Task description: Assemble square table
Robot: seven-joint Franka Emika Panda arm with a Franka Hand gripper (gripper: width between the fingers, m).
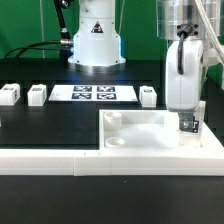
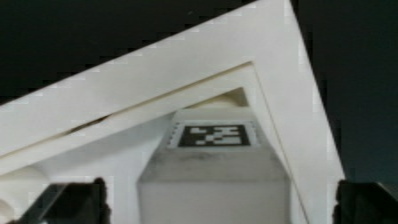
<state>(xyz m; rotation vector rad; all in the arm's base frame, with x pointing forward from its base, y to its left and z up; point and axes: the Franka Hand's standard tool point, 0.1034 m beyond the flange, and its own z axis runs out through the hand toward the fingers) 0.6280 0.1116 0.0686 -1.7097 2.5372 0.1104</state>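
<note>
Slab (image 1: 150, 132) lies directly below the gripper (image 1: 187, 127), upright tagged leg between its spread, empty fingers (image 2: 75, 203). Risk: a finger catching the rim (image 2: 295, 115) on retreat would shift the slab.

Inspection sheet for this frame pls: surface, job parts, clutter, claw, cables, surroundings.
Surface: black table; marker board lies flat at the back.
Job's things: square tabletop lies underside up with its round corner sockets showing, set into the corner of the L-shaped rail. Four leg blocks are seen: two on the exterior view's left of the marker board, one on its right, one upright in the tabletop's corner.
Clutter: nothing seen.
Grippers: claw is open, low at the tabletop's near corner on the exterior view's right, holding nothing.
Cables: dark cable behind the table.
Surroundings: arm's base; green backdrop.
</note>
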